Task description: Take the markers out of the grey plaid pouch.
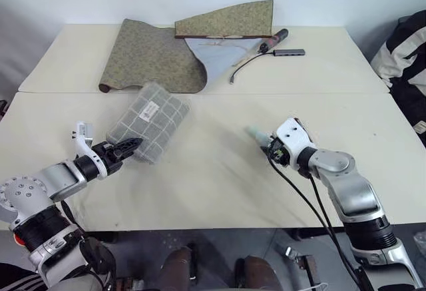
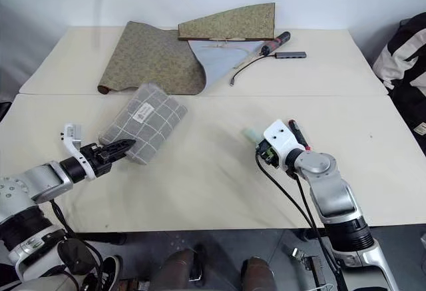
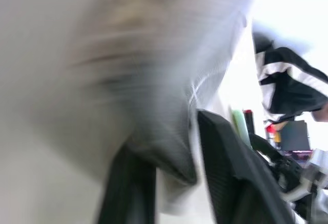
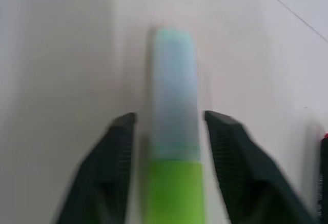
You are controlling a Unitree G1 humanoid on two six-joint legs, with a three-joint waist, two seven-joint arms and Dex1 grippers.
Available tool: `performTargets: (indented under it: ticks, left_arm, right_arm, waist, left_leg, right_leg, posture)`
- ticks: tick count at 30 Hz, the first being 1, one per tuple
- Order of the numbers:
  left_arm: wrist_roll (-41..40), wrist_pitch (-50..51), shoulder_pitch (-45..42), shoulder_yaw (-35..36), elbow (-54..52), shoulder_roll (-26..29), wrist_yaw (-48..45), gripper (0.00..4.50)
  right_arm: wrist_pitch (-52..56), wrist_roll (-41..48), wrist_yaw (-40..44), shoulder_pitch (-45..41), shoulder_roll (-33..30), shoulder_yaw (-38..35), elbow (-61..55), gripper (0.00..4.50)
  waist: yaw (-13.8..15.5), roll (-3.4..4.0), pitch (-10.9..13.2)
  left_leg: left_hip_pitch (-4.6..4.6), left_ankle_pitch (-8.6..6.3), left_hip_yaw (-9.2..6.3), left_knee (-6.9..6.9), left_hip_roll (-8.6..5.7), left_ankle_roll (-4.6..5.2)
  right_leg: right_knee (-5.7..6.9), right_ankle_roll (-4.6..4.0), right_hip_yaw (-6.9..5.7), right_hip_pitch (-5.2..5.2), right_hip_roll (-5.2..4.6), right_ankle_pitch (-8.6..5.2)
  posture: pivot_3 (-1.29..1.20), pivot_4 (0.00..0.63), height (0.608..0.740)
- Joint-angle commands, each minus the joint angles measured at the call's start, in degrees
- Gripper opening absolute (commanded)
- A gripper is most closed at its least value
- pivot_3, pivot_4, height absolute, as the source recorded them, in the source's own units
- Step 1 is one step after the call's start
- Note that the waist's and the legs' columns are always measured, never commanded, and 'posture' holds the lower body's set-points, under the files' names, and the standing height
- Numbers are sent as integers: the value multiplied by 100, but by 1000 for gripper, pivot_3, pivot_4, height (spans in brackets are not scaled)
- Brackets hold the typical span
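The grey plaid pouch [image 1: 148, 123] is being seen on the near table [image 1: 213, 191], left of centre, lying tilted with its small white label [image 1: 149, 110] facing up. Its near corner is being met by the left gripper [image 1: 128, 147], which is reaching in from the lower left; in the left wrist view, blurred grey fabric [image 3: 169, 147] is being shown between the two black fingers [image 3: 225, 172], which are standing part-open around it — whether the cloth is actually being pinched can't be told. Over on the right, the right gripper [image 4: 171, 126] is being held low over the table, well apart from the pouch. A marker [image 4: 173, 131] w/ a pale mint cap and a bright green body is lying between its fingers [image 4: 110, 167]; the fingers are being held apart, with a visible gap on each side of the marker, so nothing is being gripped. From the head views the mint end [image 1: 255, 133] is being seen poking out ahead of the white wrist housing, resting on the tabletop. A red marker [image 2: 297, 133] is being seen just beside the right wrist, on its outer side. At the back, on the far table, an olive-green patterned cloth [image 1: 154, 54] is lying partly unrolled, and next to it a dark cylinder with a cable [image 1: 274, 39] and a small grey adapter [image 1: 289, 52] — all well away from both grippers. A black-and-white striped garment [image 1: 403, 58] is being seen at the right edge.
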Motion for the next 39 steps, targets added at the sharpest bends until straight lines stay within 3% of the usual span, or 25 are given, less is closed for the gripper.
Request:
performTargets:
  ticks: [1, 4, 7, 11, 14, 22, 29, 39]
  left_arm:
    - [-103, -18, 49, -86, -240, 338, -223, 2634]
    - [-56, -249, 336, -527, -454, 811, -583, 3590]
    - [-49, -763, 988, -1195, -947, 1469, -1309, 4462]
    - [319, -2299, 1919, -1547, -1562, 1989, -2271, 4462]
    - [1130, -4293, 2550, -1508, -1929, 1964, -2730, 4462]
    - [1397, -6592, 3482, -960, -1587, 1566, -3729, 4462]
    - [1620, -7129, 4101, -978, -1348, 1267, -3482, 4462]
    - [1667, -7589, 4501, -1066, -1438, 894, -3258, 4462]
  right_arm:
    - [215, 409, 290, -121, -102, -213, -517, 3469]
    - [429, 831, 332, -257, -17, -559, -651, 4497]
    - [604, 1335, 490, -317, -16, -897, -764, 4500]
    - [830, 1976, 672, -271, -122, -1453, -853, 4500]
    - [220, 1792, 496, -90, -381, -1866, -486, 4500]
    - [-801, 1512, -771, -41, -111, -2678, 667, 4500]
    - [-1749, 1067, -752, 90, -397, -2488, 1714, 4500]
    - [-2026, 1095, -784, 69, -286, -2273, 1950, 4500]
  waist:
    - [-1, 0, 0]
    - [-5, -3, -2]
    - [-27, -8, -5]
    - [-19, -7, -5]
    - [19, -8, -4]
    - [-28, -7, -5]
    - [-86, -7, -5]
    - [-138, -7, -5]
  left_leg:
    - [0, 0, 1, -1, 0, 0]
    - [-10, 2, 13, -6, 1, -1]
    - [-8, 3, 23, -16, 3, -1]
    - [-5, 0, 31, -28, 4, -6]
    - [-8, -1, 34, -41, 3, -10]
    - [-3, -1, 65, -56, 9, -8]
    - [-3, 15, 69, -52, 12, 31]
    - [-3, 13, 59, -43, 17, 33]
  right_leg:
    - [2, 0, 0, -3, 0, 0]
    - [20, -1, 3, -31, 0, 0]
    - [41, -2, 12, -37, 0, 0]
    - [12, -9, 17, -41, -7, -4]
    - [-10, -13, 17, -41, -23, -2]
    - [-16, -15, 16, -52, -35, 1]
    - [-7, -16, 14, -54, -35, 1]
    - [-4, -15, 9, -47, -42, 2]
  posture:
    - [0, 150, 740]
    - [0, 150, 740]
    - [0, 150, 740]
    - [0, 150, 740]
    - [0, 150, 740]
    - [0, 150, 740]
    - [0, 150, 740]
    - [0, 150, 740]
